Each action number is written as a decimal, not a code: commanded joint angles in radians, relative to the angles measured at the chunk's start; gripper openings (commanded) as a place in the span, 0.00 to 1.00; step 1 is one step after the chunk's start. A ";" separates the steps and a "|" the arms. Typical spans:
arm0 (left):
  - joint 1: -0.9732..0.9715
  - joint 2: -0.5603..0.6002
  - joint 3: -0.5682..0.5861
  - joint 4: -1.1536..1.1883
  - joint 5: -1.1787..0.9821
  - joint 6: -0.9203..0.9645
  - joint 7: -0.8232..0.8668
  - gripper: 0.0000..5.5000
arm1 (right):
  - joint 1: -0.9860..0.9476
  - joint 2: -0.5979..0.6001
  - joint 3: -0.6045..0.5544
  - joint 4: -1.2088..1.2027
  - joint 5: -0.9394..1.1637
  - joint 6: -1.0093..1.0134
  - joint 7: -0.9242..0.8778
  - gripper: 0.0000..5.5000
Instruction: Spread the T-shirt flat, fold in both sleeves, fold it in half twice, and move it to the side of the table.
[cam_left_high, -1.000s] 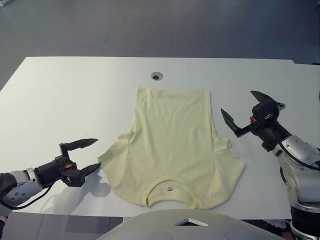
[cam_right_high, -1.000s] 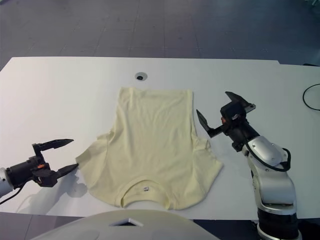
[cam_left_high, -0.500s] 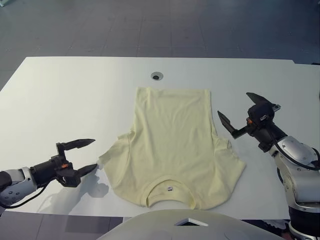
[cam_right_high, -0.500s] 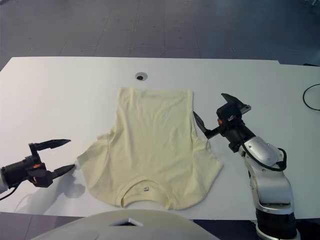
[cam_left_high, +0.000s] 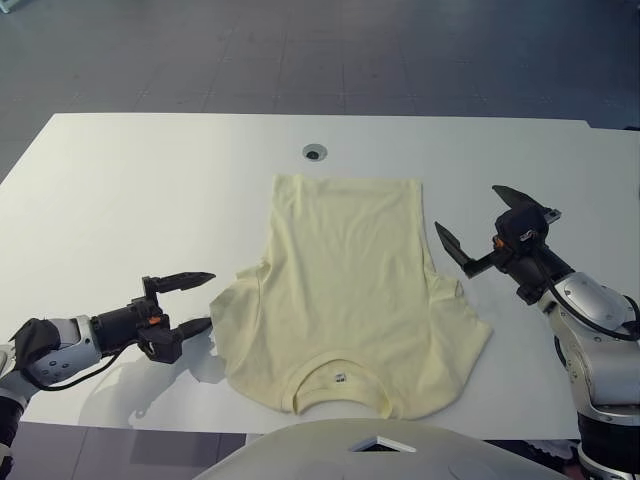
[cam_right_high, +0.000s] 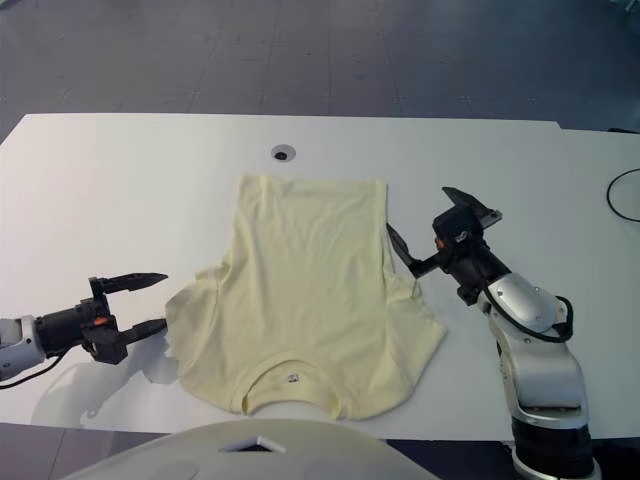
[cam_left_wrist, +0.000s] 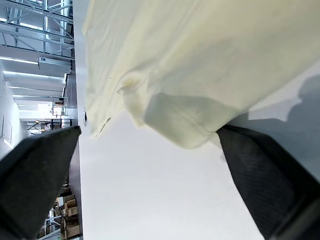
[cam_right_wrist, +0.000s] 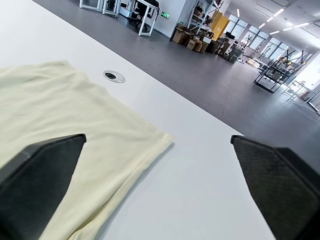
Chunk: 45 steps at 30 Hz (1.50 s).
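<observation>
Left hand (cam_left_high: 207, 298) advanced, fingers spread, to the T-shirt (cam_left_high: 345, 290) sleeve edge, nudging it inward. Right hand (cam_left_high: 467, 210) edged closer to the shirt.

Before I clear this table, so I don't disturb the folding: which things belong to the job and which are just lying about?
Part of the job:
T-shirt, lying on the table
left gripper, open, at a sleeve
right gripper, open, beside the shirt

Just lying about:
round cable port in the tabletop
black cable at the table's right edge
</observation>
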 joint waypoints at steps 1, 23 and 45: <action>0.022 0.015 -0.056 0.027 0.081 0.002 -0.016 0.77 | -0.005 -0.013 -0.004 0.002 -0.009 0.009 0.001 0.98; -0.002 0.049 -0.100 -0.032 0.236 0.017 0.085 0.05 | 0.002 -0.005 0.006 0.001 -0.019 0.008 0.001 0.98; 0.080 0.131 0.033 -0.408 0.359 0.159 0.143 0.01 | 0.007 -0.003 0.017 0.011 -0.021 0.006 0.007 0.98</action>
